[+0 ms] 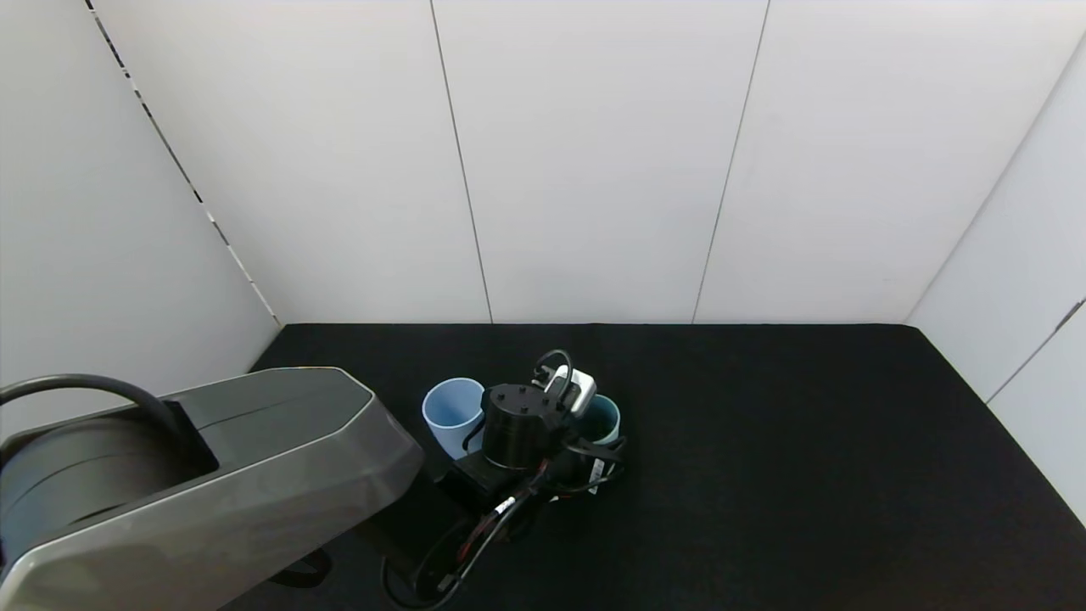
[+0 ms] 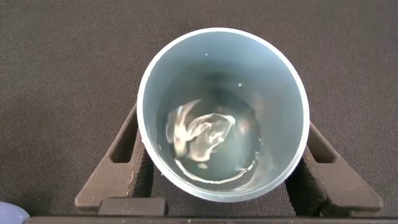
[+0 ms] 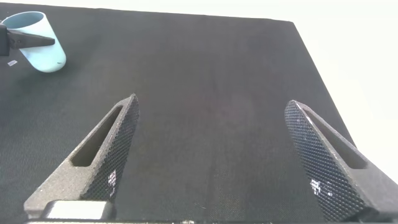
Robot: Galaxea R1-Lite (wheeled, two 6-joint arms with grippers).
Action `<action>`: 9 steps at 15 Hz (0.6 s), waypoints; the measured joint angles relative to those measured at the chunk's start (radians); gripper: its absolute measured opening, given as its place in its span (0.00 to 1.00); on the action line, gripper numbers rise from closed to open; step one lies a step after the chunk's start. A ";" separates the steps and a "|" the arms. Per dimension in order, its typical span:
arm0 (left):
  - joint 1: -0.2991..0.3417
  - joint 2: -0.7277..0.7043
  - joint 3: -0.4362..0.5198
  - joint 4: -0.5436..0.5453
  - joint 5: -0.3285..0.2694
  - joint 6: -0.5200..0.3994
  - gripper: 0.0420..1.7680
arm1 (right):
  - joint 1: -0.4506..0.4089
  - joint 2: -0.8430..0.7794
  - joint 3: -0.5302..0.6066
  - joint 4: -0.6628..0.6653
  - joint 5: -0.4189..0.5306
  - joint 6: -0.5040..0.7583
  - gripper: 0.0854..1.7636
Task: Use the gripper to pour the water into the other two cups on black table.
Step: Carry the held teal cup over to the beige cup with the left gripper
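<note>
With its fingers (image 2: 134, 165) set against either side of the teal-green cup (image 2: 222, 112), the left gripper (image 1: 556, 424) is seen clamped on that cup, which is held upright just over the black table (image 1: 806, 475). Water (image 2: 208, 143) is seen swirling in the bottom of the cup, well below the rim. The light blue cup (image 1: 452, 416) stands on the table just beside the gripper, on its left; the beige cup cannot be found in any view and is judged to be hidden behind the big grey arm link. The right gripper (image 3: 214, 158) is held wide apart and empty over bare table, well off from the cups. Risks are judged as follows: the blue cup could be knocked by the wrist during tilting, since it stands so near; water could be spilled on the cloth if the rim is not brought over the target first; the smooth tapered cup could slip if the tilt is jerked.
</note>
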 joint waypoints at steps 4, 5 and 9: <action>0.001 -0.052 0.006 0.036 0.000 0.004 0.65 | 0.000 0.000 0.000 0.000 0.000 0.000 0.97; 0.001 -0.078 0.006 0.068 0.000 0.005 0.65 | 0.000 0.000 0.000 0.000 0.000 0.000 0.97; 0.013 -0.189 -0.004 0.168 0.000 0.009 0.65 | 0.000 0.000 0.000 0.000 0.000 0.000 0.97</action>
